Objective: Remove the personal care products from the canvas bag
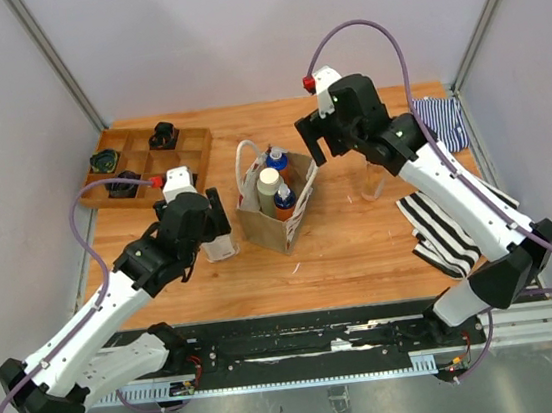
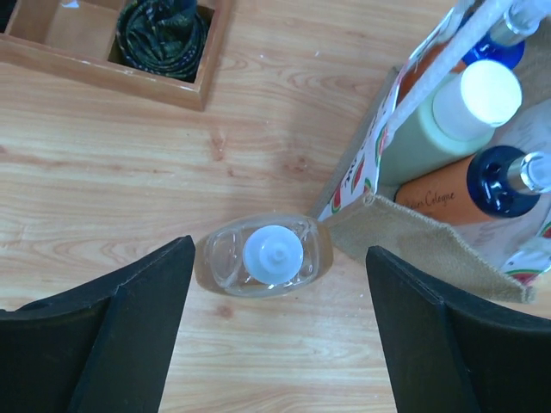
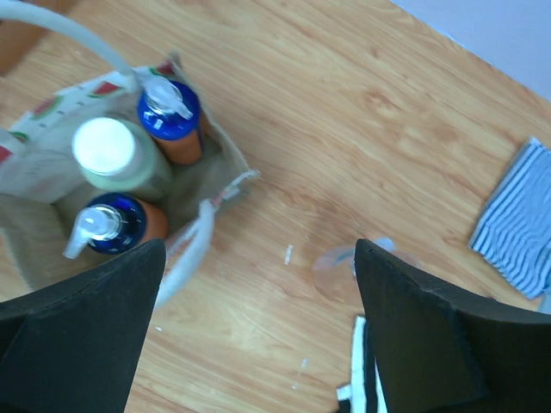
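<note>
Tabletop [image 2: 103,215], bottle [image 2: 263,255] between spread left claw [image 2: 280,255] (wrist view)

Three bottles [image 1: 269,181] in bag [image 1: 267,231]; one clear bottle [image 2: 263,255] outside, maybe two.

Canvas bag [image 1: 269,229]: tan, red-and-white patterned band. Orange-brown bottles [image 2: 448,200]: blue caps. Pale green bottle [image 2: 430,129]: white cap. Cloth [image 1: 437,242], frame right: black-and-white stripes.

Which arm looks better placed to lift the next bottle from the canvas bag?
Probably right: the right fingers hang open, raised beside the canvas bag; the left fingers straddle a clear bottle standing on the table.
</note>
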`<state>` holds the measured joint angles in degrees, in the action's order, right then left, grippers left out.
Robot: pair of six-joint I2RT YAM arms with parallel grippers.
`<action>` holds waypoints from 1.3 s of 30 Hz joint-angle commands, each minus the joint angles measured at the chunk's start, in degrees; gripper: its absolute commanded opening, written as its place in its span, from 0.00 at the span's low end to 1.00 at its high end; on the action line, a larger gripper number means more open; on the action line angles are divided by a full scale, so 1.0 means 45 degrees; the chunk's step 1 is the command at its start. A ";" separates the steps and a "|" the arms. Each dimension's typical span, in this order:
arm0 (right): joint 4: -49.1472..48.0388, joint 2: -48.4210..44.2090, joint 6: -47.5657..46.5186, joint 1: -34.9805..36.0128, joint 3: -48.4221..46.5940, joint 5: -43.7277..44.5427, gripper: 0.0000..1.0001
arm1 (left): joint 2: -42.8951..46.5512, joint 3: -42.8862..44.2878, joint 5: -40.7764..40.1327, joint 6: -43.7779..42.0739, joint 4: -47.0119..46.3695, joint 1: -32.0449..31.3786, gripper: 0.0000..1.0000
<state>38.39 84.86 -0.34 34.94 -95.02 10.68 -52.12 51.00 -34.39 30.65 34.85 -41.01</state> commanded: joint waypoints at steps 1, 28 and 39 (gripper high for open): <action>0.0567 0.0947 0.0019 0.0357 -0.1169 -0.1599 0.88 | -0.0107 0.1236 -0.0707 0.0713 0.0668 -0.0065 0.87; 0.0622 0.4878 0.1566 0.1749 -0.0860 -0.4460 0.49 | -0.4614 0.6853 0.2380 -0.0696 -0.1180 -0.0065 0.81; 0.0901 0.4492 0.1750 0.1855 -0.0242 -0.3969 0.12 | -0.4850 0.6554 0.2720 -0.0632 -0.1523 -0.0068 0.82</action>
<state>39.92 106.17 6.55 42.37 -97.73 -7.81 -73.19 79.83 -23.20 28.27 30.50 -41.01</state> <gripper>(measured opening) 0.316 0.817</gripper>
